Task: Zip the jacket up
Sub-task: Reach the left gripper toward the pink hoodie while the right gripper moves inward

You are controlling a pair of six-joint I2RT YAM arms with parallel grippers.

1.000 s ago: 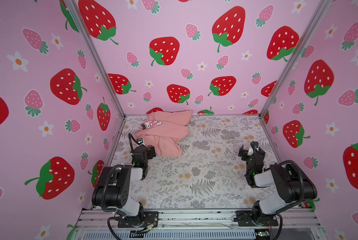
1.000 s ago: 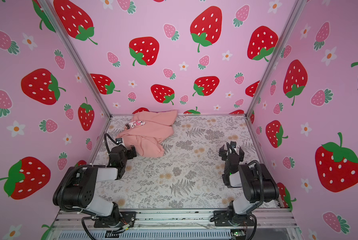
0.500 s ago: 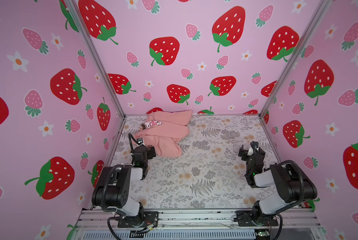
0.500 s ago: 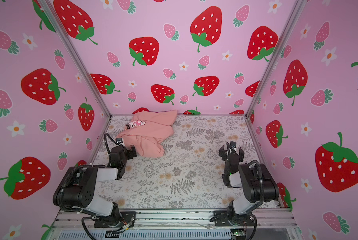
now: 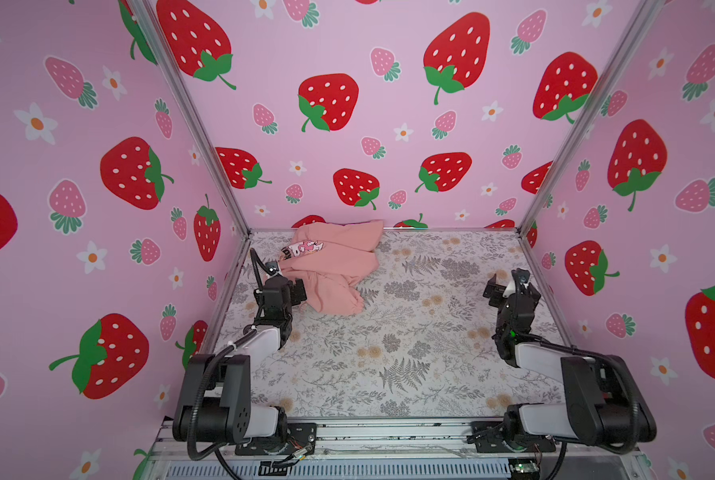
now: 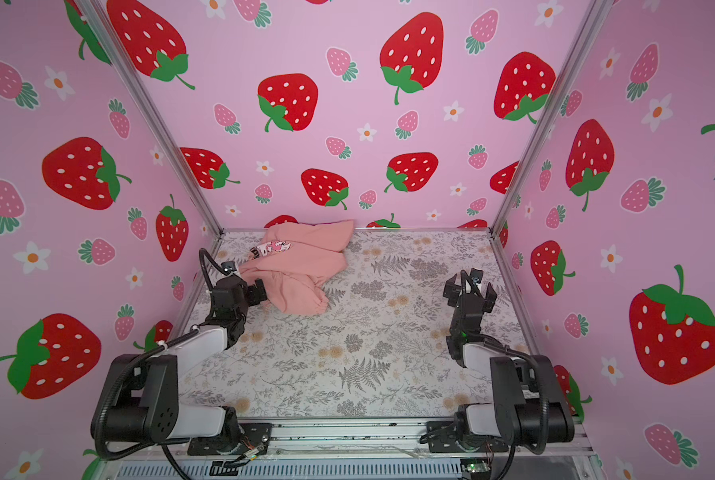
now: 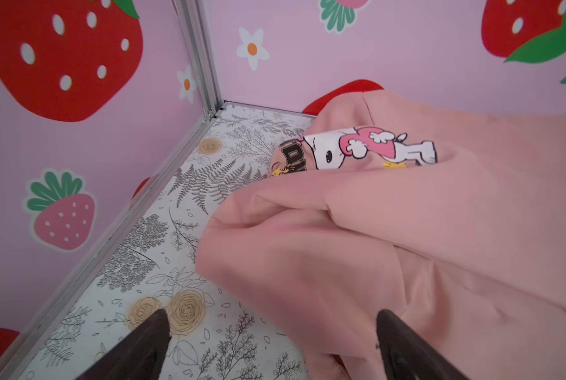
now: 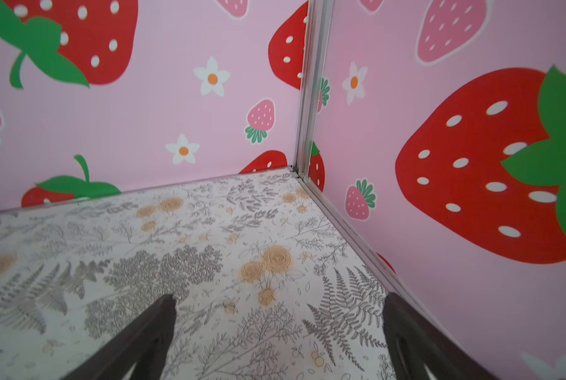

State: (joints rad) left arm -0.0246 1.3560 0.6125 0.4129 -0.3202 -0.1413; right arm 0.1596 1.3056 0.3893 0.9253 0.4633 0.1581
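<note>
I saw the table (image 5: 410, 365) with flowers and ferns printed on top. The jacket (image 5: 339, 266) lay crumpled near its far left corner.

One jacket (image 5: 339, 262), one floral table (image 5: 410, 353) — and two grippers, the left gripper (image 7: 272, 316) and the right gripper (image 8: 278, 299).

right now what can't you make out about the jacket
- Zipper: in no view; folds of the crumpled jacket hide it.
- Print: left wrist view, partly folded under, lettering unreadable.
- Rest of the jacket: cut off by the left wrist view's edge.
</note>
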